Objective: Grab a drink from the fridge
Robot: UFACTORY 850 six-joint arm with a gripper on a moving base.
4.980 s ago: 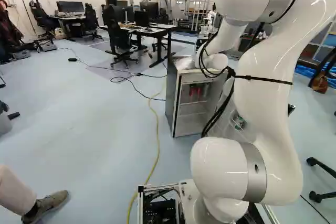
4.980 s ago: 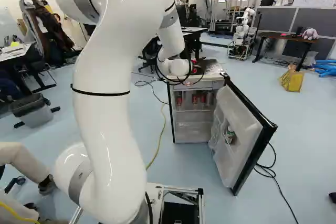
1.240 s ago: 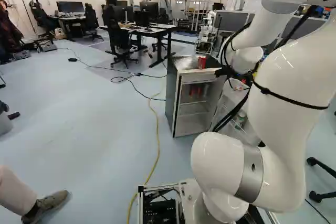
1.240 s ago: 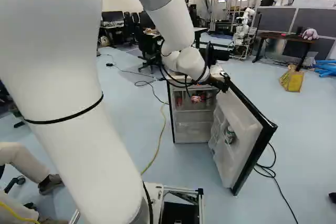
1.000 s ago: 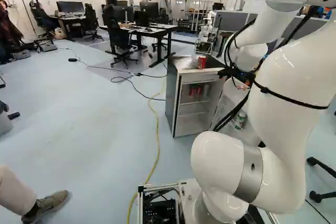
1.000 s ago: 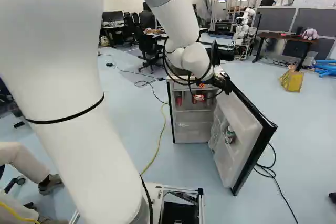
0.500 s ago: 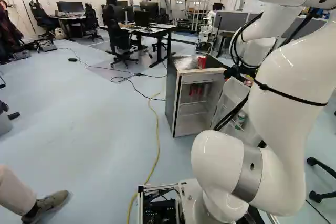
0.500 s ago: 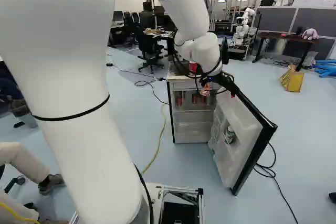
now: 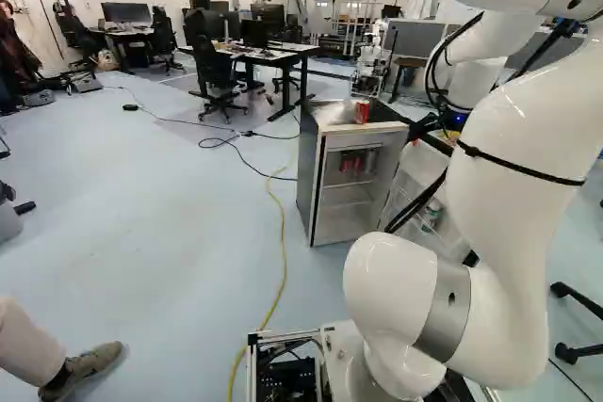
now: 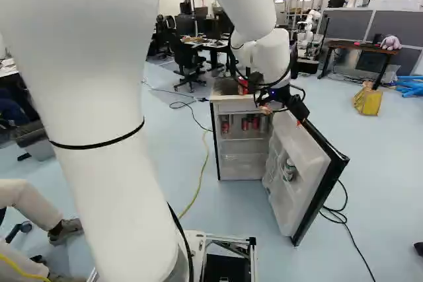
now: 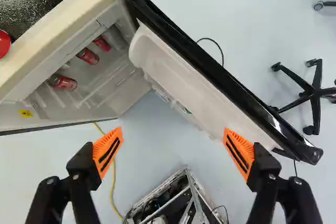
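Drink cans, red and cylindrical point(image 11: 62, 81), stand inside the upper part of the boxy, grey-sided fridge point(image 9: 309, 167). Just now, the white jointed arm point(image 10: 99, 97) has shifted towards the open, black-edged white door point(image 10: 304, 148), while fridge and door have stayed put. With it came the black claw with orange pads point(image 11: 173, 152), spread wide and empty; likely it needs lining up with the cans before any grab. Another red can point(image 9: 362, 112) sits on top.
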